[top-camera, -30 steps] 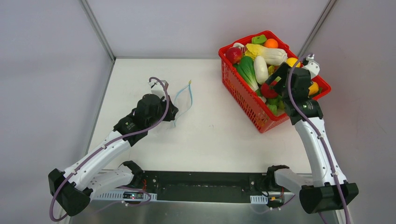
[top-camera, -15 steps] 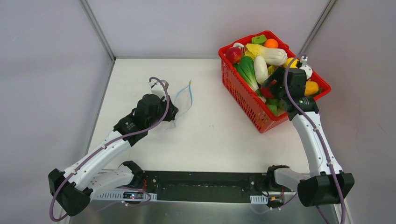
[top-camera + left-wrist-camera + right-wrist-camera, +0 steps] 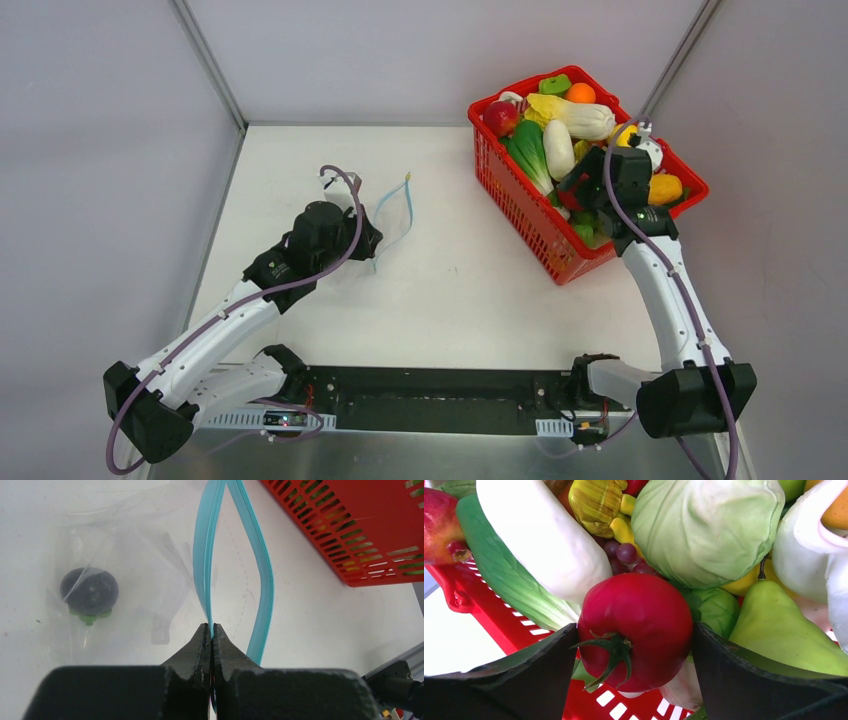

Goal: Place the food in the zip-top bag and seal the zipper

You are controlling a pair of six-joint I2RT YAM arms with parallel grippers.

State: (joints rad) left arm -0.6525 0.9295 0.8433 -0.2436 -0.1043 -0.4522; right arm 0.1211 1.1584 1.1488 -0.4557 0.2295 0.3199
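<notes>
The clear zip-top bag (image 3: 135,540) lies on the white table with a dark purple ball (image 3: 89,591) inside it. Its teal zipper (image 3: 202,555) gapes open in a loop. My left gripper (image 3: 211,627) is shut on the near strip of the zipper (image 3: 405,205). Over the red basket (image 3: 520,210), my right gripper (image 3: 635,627) stands wide around a red tomato (image 3: 639,625). One finger is at each side of the tomato, right against its skin. The tomato still rests among the other food: a green cabbage (image 3: 704,525) and a white radish (image 3: 539,540).
The red mesh basket (image 3: 350,535) sits at the back right, heaped with toy produce, among it a green pear (image 3: 779,630) and purple grapes (image 3: 626,552). Grey walls close in the table on the left, right and back.
My right arm has sunk deeper into the basket and its jaws have narrowed slightly round the tomato. The left arm and the bag have stayed still.
</notes>
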